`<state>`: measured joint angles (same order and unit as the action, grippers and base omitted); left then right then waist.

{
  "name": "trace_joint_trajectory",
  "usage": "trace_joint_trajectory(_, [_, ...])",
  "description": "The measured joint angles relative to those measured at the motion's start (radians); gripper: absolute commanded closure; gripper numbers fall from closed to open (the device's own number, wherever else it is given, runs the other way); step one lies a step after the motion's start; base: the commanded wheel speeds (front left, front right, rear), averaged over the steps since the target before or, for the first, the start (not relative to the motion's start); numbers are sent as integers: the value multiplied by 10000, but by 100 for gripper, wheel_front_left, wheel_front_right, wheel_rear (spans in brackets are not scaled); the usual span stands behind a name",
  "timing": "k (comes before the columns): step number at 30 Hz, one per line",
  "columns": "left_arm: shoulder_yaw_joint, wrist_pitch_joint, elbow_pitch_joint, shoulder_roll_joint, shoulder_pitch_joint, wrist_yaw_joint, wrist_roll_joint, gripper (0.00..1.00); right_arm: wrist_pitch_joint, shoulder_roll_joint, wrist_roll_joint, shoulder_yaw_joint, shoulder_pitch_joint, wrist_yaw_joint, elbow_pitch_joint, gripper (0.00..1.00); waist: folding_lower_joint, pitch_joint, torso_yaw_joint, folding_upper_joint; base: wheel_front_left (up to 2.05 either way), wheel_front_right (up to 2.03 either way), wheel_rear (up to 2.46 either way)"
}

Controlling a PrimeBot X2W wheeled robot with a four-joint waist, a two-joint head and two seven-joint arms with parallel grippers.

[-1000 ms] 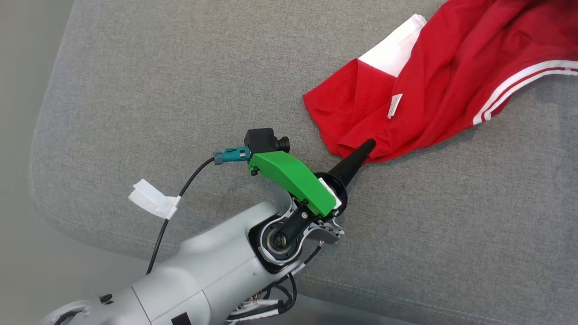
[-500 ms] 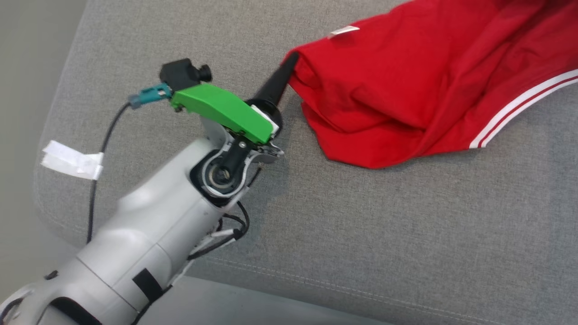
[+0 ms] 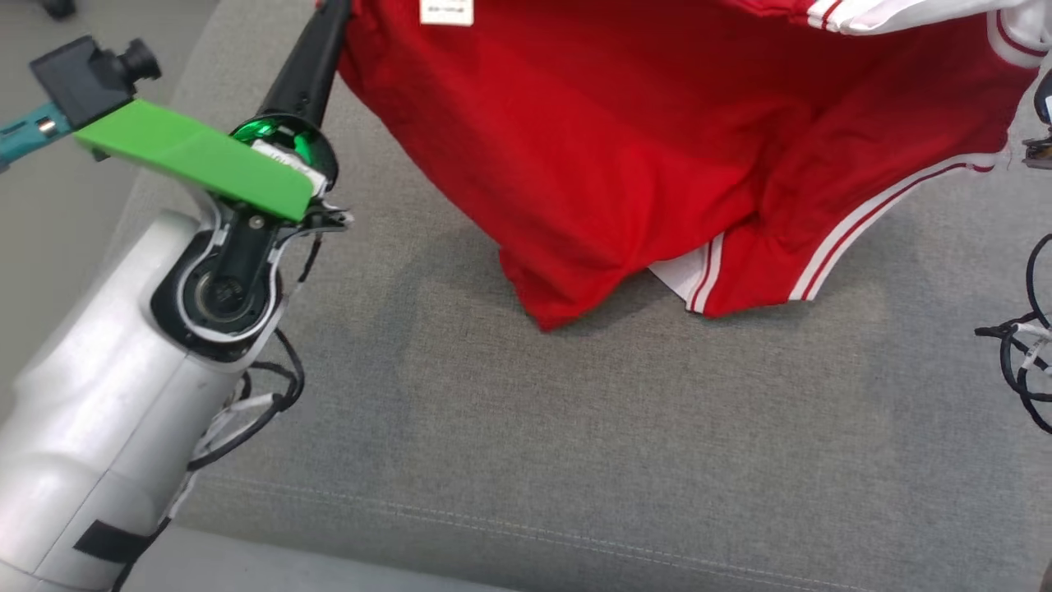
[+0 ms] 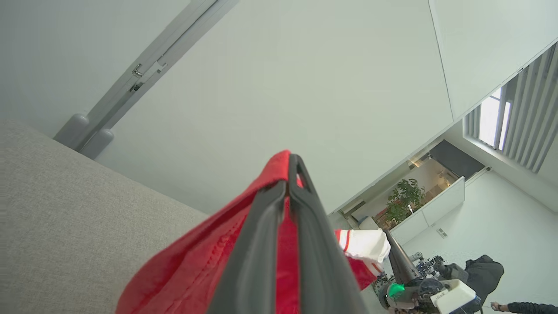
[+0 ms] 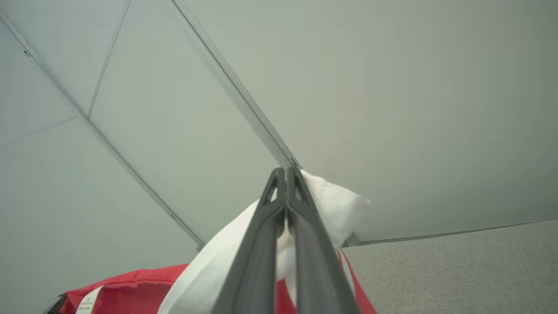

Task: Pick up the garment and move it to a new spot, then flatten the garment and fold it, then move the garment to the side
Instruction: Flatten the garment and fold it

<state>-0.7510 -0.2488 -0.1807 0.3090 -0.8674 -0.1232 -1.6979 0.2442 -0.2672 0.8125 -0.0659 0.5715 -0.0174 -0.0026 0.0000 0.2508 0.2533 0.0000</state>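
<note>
The garment (image 3: 625,140), bright red with white panels and red-and-white stripe trim, hangs stretched from the top of the head view, and its lower folds touch the grey cushion (image 3: 575,427). My left gripper (image 4: 291,162) is shut on a red edge of it at the garment's left corner; one of its dark fingers (image 3: 312,57) rises at the upper left. My right gripper (image 5: 285,172) is shut on a white panel (image 5: 335,205) of the garment at the other end. The left wrist view also catches that white end (image 4: 364,244) beside the right arm's finger (image 4: 399,261).
The cushion's stitched front seam (image 3: 526,526) runs along the bottom, and its rounded left edge (image 3: 177,90) drops to the floor. Loose black cables (image 3: 1023,353) of the right arm hang at the right edge. A person's dark sleeve (image 4: 523,307) shows far off.
The left gripper has risen and moved away with the red corner, lifting the garment off the cushion so it hangs spread out. The head camera has shifted too.
</note>
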Motion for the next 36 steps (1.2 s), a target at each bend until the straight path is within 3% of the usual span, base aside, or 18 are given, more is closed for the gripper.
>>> trace_joint_trajectory(5, [468, -29, 1137, 1072, 665, 111, 548, 100, -251, 242, 491, -326, -299, 123, -1237, 100, 0, -544, -450, 0, 0, 0, 0])
trace_joint_trajectory(12, [1747, -31, 3175, 2263, 1586, 1081, 907, 100, -186, 522, 1350, -863, -726, 40, -3212, 100, 0, -1314, -1232, 0, 0, 0, 0])
trace_joint_trajectory(18, [2324, -33, 6132, 2798, 2043, 2479, 884, 100, 293, 815, 2299, -1296, -948, -600, -5862, 100, 0, -1795, -2145, 0, 0, 0, 0])
trace_joint_trajectory(23, [2483, -33, 7520, 3099, 2343, 2596, 690, 100, 794, 817, 2466, -1394, -1149, -915, -6930, 100, 0, -1809, -2682, 0, 0, 0, 0])
trace_joint_trajectory(29, [2941, -44, 7758, 3601, 2411, 2600, 284, 100, 1279, 658, 2535, -1755, -1138, -1076, -6895, 100, 0, -1289, -2920, 0, 0, 0, 0])
trace_joint_trajectory(36, [2545, 777, 5624, 3916, 2410, 2554, -702, 100, 1875, 397, 1958, -1697, -678, -1137, -4566, 100, 0, -393, -2772, 0, 0, 0, 0])
